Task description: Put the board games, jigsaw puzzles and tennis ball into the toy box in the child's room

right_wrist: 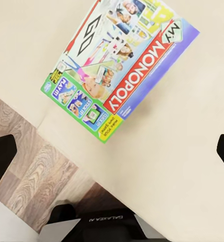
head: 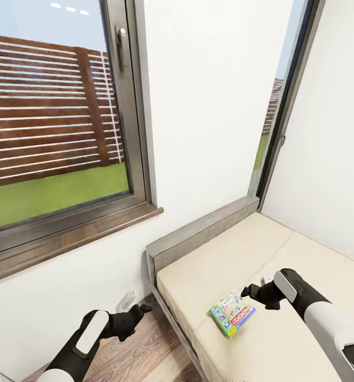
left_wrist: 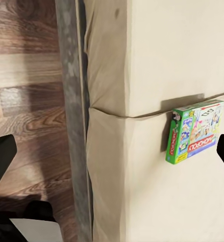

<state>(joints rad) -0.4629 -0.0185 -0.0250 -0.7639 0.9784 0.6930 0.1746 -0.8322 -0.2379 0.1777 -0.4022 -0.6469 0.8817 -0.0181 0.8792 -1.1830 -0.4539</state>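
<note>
One Monopoly box (head: pixel 232 313) lies flat on the beige bed (head: pixel 283 249) under white walls and windows (head: pixel 54 127); right pincer (head: pixel 249 293) hovers spread beside it, left pincer (head: pixel 139 313) spread over wood floor (head: pixel 139 350).

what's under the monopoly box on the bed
The Monopoly box lies flat on the bed's beige sheet, near its edge by the dark grey frame. The box covers the patch of sheet beneath it, so anything under it cannot be seen.

Matt beige cloth bed (head: pixel 283 329), wood-plank floor (head: pixel 139 345)
</note>
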